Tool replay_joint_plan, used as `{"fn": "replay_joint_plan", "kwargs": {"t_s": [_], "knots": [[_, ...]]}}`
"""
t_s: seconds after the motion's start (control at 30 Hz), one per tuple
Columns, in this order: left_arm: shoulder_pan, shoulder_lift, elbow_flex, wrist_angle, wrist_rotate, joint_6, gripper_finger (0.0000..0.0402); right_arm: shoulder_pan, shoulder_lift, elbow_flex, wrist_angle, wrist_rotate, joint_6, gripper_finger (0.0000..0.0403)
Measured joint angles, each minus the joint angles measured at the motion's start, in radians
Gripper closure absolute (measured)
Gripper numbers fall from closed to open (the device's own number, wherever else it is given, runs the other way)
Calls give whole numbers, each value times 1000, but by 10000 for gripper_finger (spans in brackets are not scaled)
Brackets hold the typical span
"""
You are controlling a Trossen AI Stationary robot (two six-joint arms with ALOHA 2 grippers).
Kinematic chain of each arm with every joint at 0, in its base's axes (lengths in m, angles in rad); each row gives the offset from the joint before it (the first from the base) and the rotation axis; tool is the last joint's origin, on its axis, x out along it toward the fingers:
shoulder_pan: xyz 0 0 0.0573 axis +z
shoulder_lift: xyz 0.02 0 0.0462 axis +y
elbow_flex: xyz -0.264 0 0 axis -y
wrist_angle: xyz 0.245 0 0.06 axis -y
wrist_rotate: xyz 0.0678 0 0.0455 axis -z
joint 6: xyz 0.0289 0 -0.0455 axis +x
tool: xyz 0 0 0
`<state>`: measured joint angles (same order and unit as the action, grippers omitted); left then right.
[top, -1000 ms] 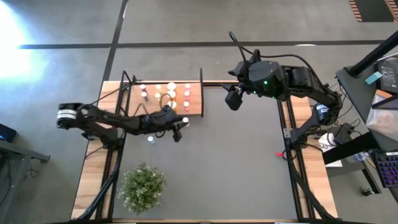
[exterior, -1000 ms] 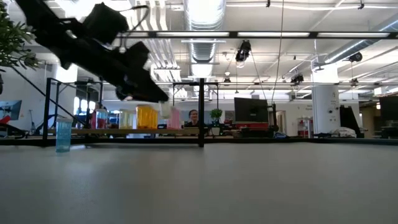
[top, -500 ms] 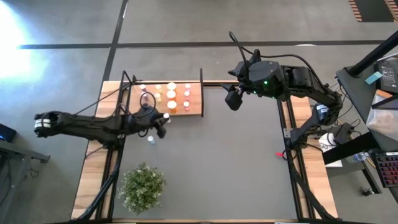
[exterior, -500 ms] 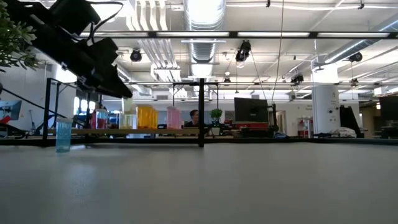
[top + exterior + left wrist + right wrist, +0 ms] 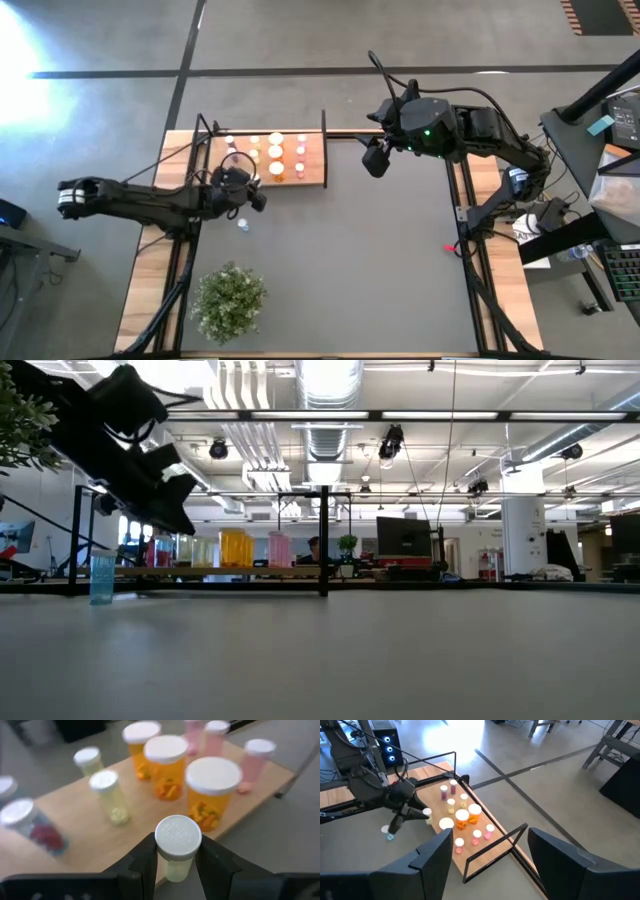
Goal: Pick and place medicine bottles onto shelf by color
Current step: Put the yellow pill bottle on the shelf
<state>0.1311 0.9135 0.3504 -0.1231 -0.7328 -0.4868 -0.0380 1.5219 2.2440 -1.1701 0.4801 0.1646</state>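
Note:
The light-wood shelf (image 5: 313, 166) stands at the table's far left, with several white-capped bottles upright on it: orange ones (image 5: 212, 790), pink ones (image 5: 252, 760), pale yellow ones (image 5: 110, 795). My left gripper (image 5: 250, 192) is above the shelf's near edge, shut on a pale yellow bottle with a white cap (image 5: 178, 836). A small blue bottle (image 5: 241, 224) stands on the tabletop just nearer than it. My right gripper (image 5: 375, 158) hangs open and empty to the right of the shelf. My left gripper pinches the pale yellow bottle between its two fingers (image 5: 145, 862), on opposite sides at and just under the white cap (image 5: 176, 865). The bottle is lifted clear above the shelf's near edge (image 5: 165, 875), cap toward the wrist camera.
A green bushy plant (image 5: 229, 300) stands at the near left of the table. Thin black rods (image 5: 324, 540) rise at the shelf's edges. The tabletop's middle and right side are bare dark grey (image 5: 380, 260).
My left gripper has carried the pale yellow bottle toward the table's left edge and a little toward the far edge, from off the shelf's near right corner to over its near edge. It has stayed shut on the bottle, which stays lifted.

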Motion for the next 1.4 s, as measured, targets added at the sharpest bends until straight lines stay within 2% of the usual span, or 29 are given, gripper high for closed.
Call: {"fn": "replay_joint_plan", "kwargs": {"t_s": [0.17,0.37,0.53,0.83,1.4], "knots": [[0,94,4,4,-45,-109,301,0,0,0,0,0,0,154],[1,169,29,16,-105,-136,301,0,0,0,0,0,0,154],[6,210,33,22,-129,-263,302,0,0,0,0,0,0,154],[13,241,32,16,-195,-267,302,0,0,0,0,0,0,154],[47,243,30,44,-186,-267,302,0,0,0,0,0,0,154]]}}
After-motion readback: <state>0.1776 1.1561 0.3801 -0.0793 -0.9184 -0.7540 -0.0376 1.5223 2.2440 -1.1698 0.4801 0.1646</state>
